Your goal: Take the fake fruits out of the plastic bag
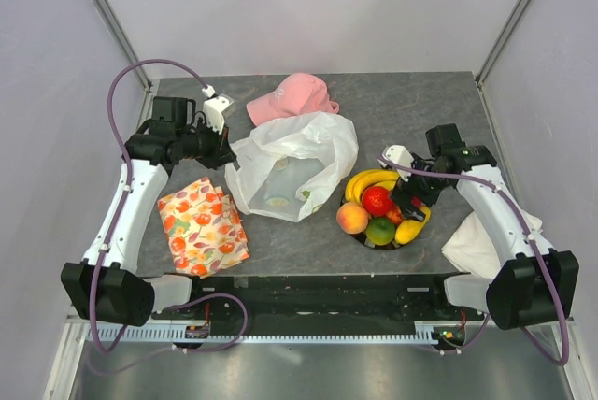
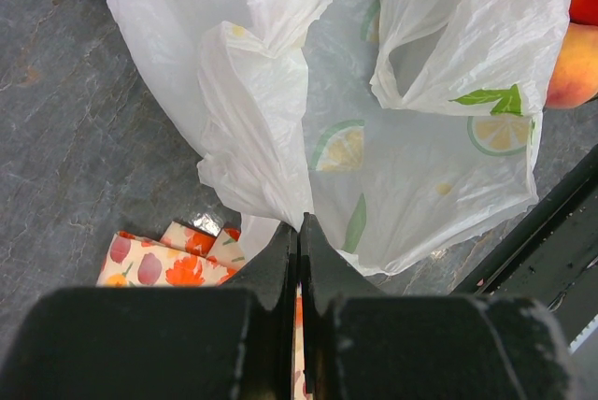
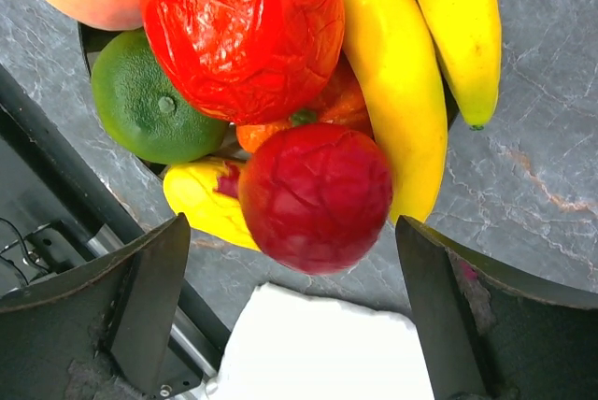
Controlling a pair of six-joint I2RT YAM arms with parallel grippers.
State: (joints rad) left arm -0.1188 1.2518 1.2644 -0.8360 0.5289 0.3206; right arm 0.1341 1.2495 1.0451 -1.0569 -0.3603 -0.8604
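The white plastic bag (image 1: 291, 164) lies crumpled mid-table, its mouth open toward the front. In the left wrist view (image 2: 402, 166) only printed lemon marks show through it. My left gripper (image 1: 227, 152) is shut on the bag's left edge (image 2: 280, 204), fingertips pinched together (image 2: 299, 224). The fake fruits are piled to the bag's right: yellow bananas (image 1: 369, 180), a red fruit (image 1: 377, 200), a peach (image 1: 352, 219) and a lime (image 1: 379, 230). My right gripper (image 1: 411, 202) is open just above the pile. A dark red fruit (image 3: 313, 196) sits between its fingers (image 3: 154, 297) without touching them.
A pink cap (image 1: 291, 96) lies behind the bag. A folded orange-flowered cloth (image 1: 202, 225) lies at the front left, under my left gripper. A white cloth (image 1: 476, 241) lies at the front right beside the right arm. A black rail (image 1: 308, 288) runs along the near edge.
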